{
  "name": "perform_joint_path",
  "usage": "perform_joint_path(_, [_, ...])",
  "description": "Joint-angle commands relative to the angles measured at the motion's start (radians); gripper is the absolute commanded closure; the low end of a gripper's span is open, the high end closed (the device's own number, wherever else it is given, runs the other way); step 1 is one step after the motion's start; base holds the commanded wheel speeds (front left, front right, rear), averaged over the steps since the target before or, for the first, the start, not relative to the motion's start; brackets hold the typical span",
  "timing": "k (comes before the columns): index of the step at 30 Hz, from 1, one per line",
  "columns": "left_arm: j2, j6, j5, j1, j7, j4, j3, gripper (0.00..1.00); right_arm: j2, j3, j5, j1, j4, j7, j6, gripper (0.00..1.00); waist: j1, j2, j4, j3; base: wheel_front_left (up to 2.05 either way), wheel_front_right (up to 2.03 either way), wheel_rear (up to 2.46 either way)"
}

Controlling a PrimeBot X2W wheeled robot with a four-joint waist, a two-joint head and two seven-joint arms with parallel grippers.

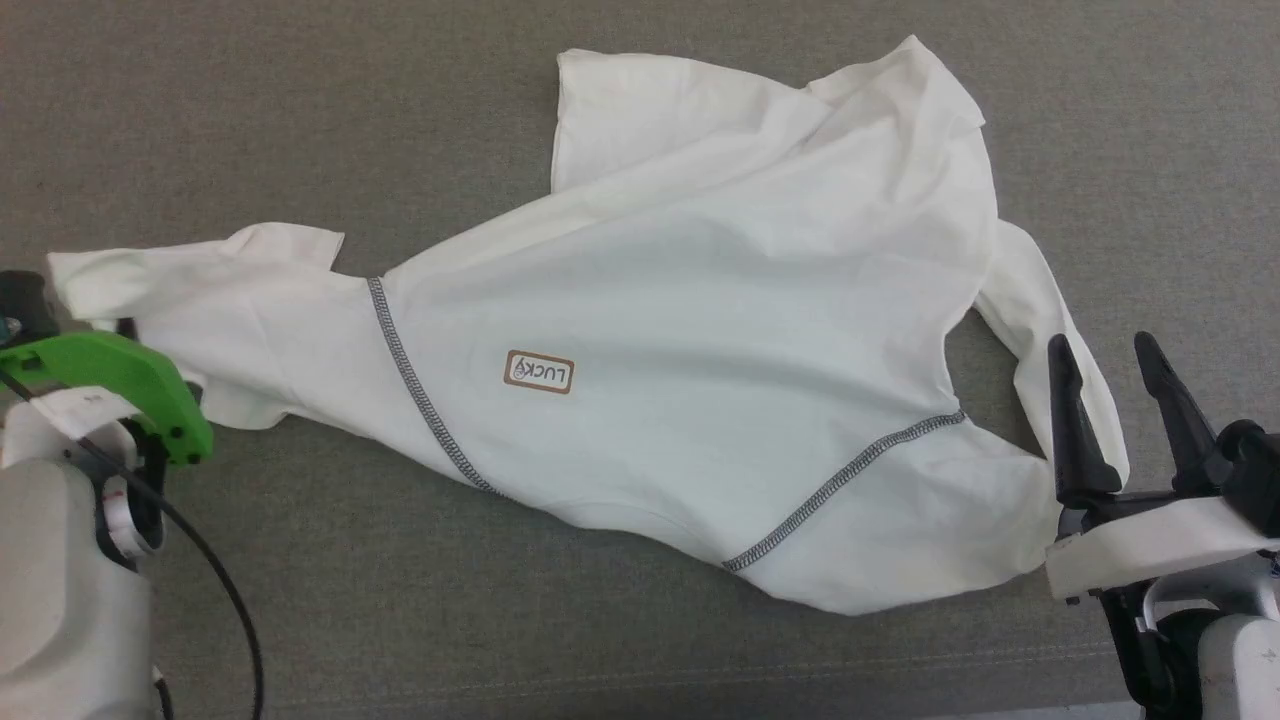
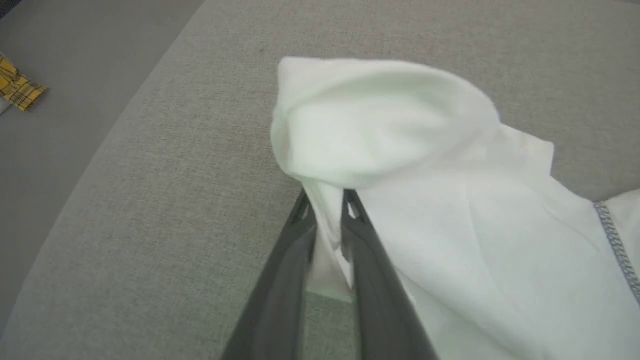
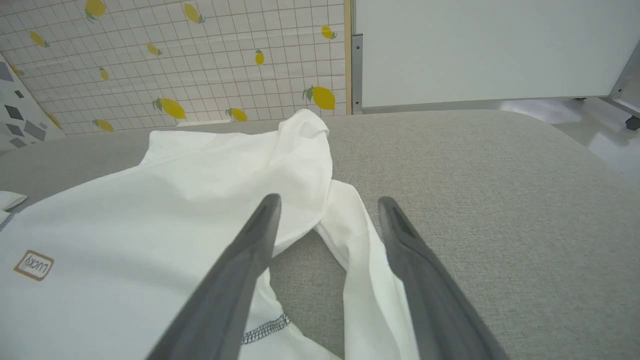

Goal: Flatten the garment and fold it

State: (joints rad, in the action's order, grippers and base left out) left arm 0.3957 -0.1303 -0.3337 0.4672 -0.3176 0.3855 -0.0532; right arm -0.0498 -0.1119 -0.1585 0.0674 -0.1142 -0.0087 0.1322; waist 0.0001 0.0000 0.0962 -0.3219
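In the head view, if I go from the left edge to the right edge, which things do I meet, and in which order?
green cover on the left arm → left zigzag seam of the garment → logo patch → right zigzag seam → right tool, standing open.

Open grey cushion (image 1: pixel 300 560) all around garment (image 1: pixel 700 330), sleeve (image 3: pixel 355 235) between right hand's (image 1: pixel 1100 343) spread fingers

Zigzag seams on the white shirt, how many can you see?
2 zigzag seams: one left of the logo patch, one lower right of it. Others may hide under shirt folds.
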Motion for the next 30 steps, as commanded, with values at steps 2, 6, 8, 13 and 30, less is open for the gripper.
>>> perform_joint_path(2, [-0.032, 0.016, -0.021, -0.034, 0.053, -0.001, -0.001, 0.0, 0.0, -0.006, 0.004, 0.013, 0.007, 0.006, -0.002, 0.0, -0.0001, 0.0, -0.01, 0.017, 0.0, 0.0, 0.0])
perform_joint_path(6, [-0.111, 0.034, -0.065, -0.1, 0.204, -0.054, -0.017, 0.0, 0.0, -0.024, 0.007, 0.007, 0.016, 0.016, -0.002, 0.0, -0.0001, 0.0, -0.025, 0.05, 0.0, 0.0, 0.0])
perform_joint_path(8, [-0.153, 0.044, -0.075, -0.141, 0.302, -0.098, -0.019, 0.0, 0.0, -0.027, 0.008, 0.003, 0.025, 0.031, -0.002, 0.0, -0.0001, 0.0, -0.034, 0.068, 0.0, 0.0, 0.0])
perform_joint_path(13, [-0.236, 0.071, -0.057, -0.236, 0.511, -0.194, 0.018, 0.0, 0.0, -0.028, -0.009, 0.023, 0.085, 0.131, -0.002, 0.0, -0.0001, 0.0, -0.06, 0.095, 0.0, 0.0, 0.0])
perform_joint_path(30, [-0.337, 0.09, 0.031, -0.256, 0.579, -0.322, 0.084, 0.0, 0.0, -0.165, 0.037, 0.42, 0.489, 0.616, -0.002, 0.0, -0.0001, 0.0, -0.178, 0.007, 0.0, 0.0, 0.0])
